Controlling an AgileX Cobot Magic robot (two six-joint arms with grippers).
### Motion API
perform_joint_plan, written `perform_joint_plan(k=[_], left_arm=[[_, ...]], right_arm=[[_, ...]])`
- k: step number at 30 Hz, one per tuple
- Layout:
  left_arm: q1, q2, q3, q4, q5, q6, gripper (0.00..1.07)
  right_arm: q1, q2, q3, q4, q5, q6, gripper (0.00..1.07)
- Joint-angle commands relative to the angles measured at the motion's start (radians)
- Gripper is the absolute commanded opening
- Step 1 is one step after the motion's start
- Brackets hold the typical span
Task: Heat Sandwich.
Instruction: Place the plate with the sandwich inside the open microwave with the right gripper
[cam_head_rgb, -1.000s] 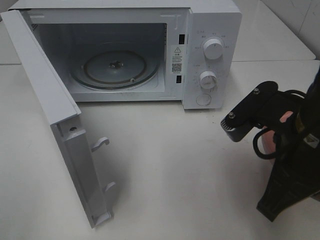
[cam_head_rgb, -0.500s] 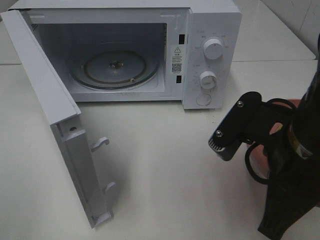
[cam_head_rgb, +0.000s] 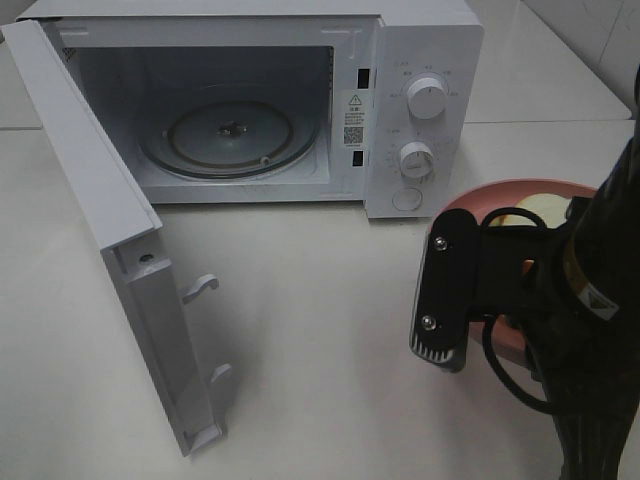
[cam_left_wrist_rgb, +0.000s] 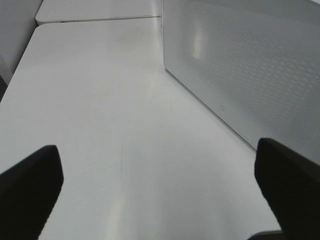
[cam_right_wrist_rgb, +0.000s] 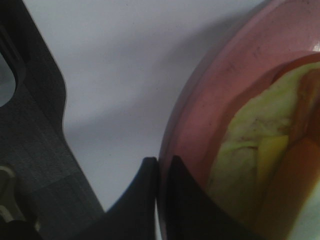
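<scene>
The sandwich (cam_right_wrist_rgb: 260, 155), pale bread with yellow-green filling, lies on a round pink plate (cam_right_wrist_rgb: 210, 95). My right gripper (cam_right_wrist_rgb: 160, 162) is shut on the plate's rim, its two dark fingers pinching the edge. From the high camera, the plate (cam_head_rgb: 490, 195) and the sandwich (cam_head_rgb: 545, 208) show right of the microwave (cam_head_rgb: 425, 40), partly hidden behind the right arm (cam_head_rgb: 560, 300). The microwave door (cam_head_rgb: 110, 230) stands wide open and the glass turntable (cam_head_rgb: 230, 135) inside is bare. My left gripper (cam_left_wrist_rgb: 160, 200) is open beside the outer face of the door (cam_left_wrist_rgb: 250, 65), holding nothing.
Two knobs (cam_head_rgb: 427, 97) sit on the microwave's right panel. The open door juts toward the front of the white table (cam_head_rgb: 320, 340), with two latch hooks (cam_head_rgb: 203, 285) sticking out of its edge. A table seam runs behind the microwave.
The right arm has swung so that its wrist block sits lower and further left in the high view. The pink plate, partly in view before, and the sandwich now show behind it. The left gripper has not changed.
</scene>
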Motion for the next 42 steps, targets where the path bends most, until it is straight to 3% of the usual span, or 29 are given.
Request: perform_joint_plan(k=[1,12,23,37,42], left_arm=[[-0.006,-0.023,0.003,-0.008,-0.013,0.000,1.01],[-0.006,-0.023,0.003,-0.008,-0.013,0.000,1.01],[-0.006,-0.023,0.003,-0.008,-0.013,0.000,1.01],[-0.006,-0.023,0.003,-0.008,-0.013,0.000,1.01],[-0.006,-0.023,0.003,-0.008,-0.013,0.000,1.01]], right_arm=[[0.005,-0.007,0.001,-0.031,-0.033,-0.110,0.01],[0.005,-0.007,0.001,-0.027,-0.124,-0.435,0.01],[0.004,-0.007,0.001,-0.030,-0.214,-0.452,0.02],[-0.133,-0.007,0.001,0.130,-0.326,-0.984,0.02],[-0.193,-0.007,0.001,0.240,-0.338,-1.182,0.02]])
